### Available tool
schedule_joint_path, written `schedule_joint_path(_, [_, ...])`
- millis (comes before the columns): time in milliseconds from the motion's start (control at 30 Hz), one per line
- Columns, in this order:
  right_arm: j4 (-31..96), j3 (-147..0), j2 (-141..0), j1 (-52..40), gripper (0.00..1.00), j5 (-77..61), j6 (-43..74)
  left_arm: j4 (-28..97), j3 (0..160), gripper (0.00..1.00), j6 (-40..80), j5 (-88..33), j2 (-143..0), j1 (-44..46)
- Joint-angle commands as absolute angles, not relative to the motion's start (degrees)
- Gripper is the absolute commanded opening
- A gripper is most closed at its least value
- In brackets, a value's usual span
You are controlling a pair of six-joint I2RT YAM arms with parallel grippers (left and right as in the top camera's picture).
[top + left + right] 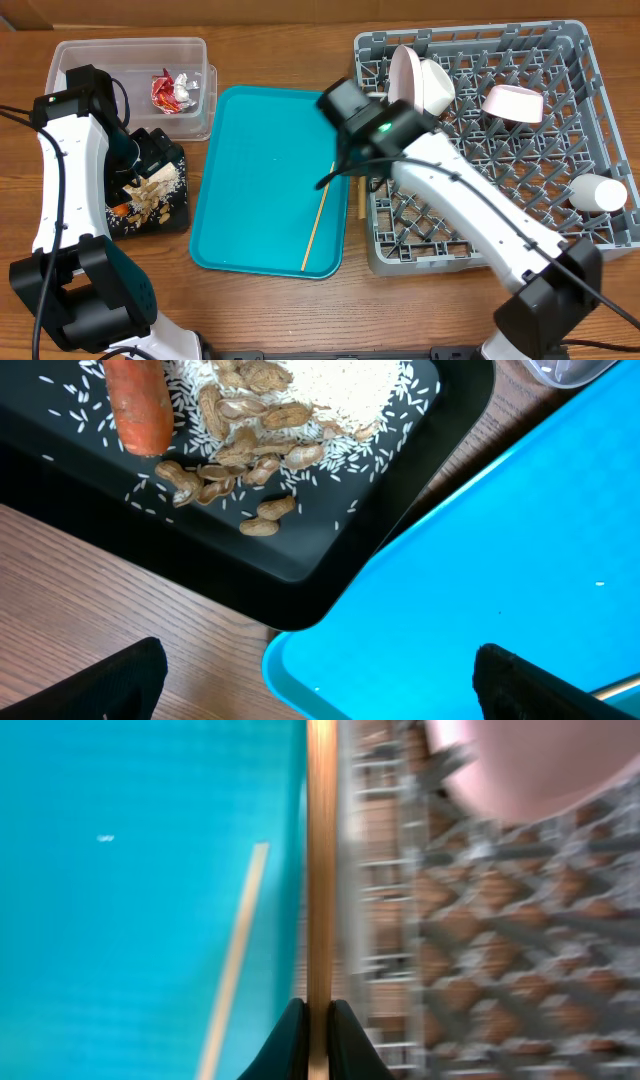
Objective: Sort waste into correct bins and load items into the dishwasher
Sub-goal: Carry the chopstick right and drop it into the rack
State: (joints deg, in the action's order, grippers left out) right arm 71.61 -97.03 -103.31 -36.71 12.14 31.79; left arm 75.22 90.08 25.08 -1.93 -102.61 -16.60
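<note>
A large, flat, teal plastic tray (pixel 260 180) is lying level on the brown wood-grain table (pixel 280 50), near its middle.

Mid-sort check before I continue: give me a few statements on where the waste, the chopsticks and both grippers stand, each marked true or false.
1. The foil wrapper lies in the clear tub. True.
2. The carrot lies in the clear tub. False: it is in the black tray, beside the peanuts.
3. The right gripper is shut on a chopstick. True.
4. Both chopsticks lie on the teal tray. False: only the second chopstick lies there.
5. The left gripper grips the carrot. False: it is open and empty.
</note>
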Motion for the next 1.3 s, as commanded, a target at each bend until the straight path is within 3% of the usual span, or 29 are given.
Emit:
schedule_joint_path(0, [73.0, -97.5, -103.0, -33.3, 0.06, 10.1, 16.6, 75.2, 90.1, 1.00, 25.3, -1.5, -102.2, -16.5])
schedule_joint_path(267, [69.5, -94.1, -103.0, -29.8, 0.06, 0.5, 12.8, 75.0, 90.1, 1.00, 25.3, -1.5, -102.2, -16.5])
schedule_joint_path(833, [64.1, -87.7, -103.0, -28.2, 0.08, 2.0, 13.9, 75.0, 90.1, 1.00, 25.3, -1.5, -102.2, -16.5])
schedule_joint_path(933, [64.1, -87.7, -103.0, -28.2, 0.20, 2.0, 13.9, 75.0, 90.1, 1.00, 25.3, -1.5, -102.2, -16.5])
schedule_joint_path(1033, [63.9, -87.7, -103.0, -28.2, 0.21, 2.0, 13.9, 75.0, 90.1, 1.00, 25.3, -1.5, -102.2, -16.5])
schedule_joint_path(1100, [63.7, -87.7, -103.0, -28.2, 0.28, 2.0, 13.9, 75.0, 90.1, 1.00, 25.3, -1.5, -102.2, -16.5])
schedule_joint_path(1267, [63.7, -87.8, -103.0, -28.3, 0.29, 1.4, 13.9, 75.0, 90.1, 1.00, 25.3, -1.5, -102.2, -16.5])
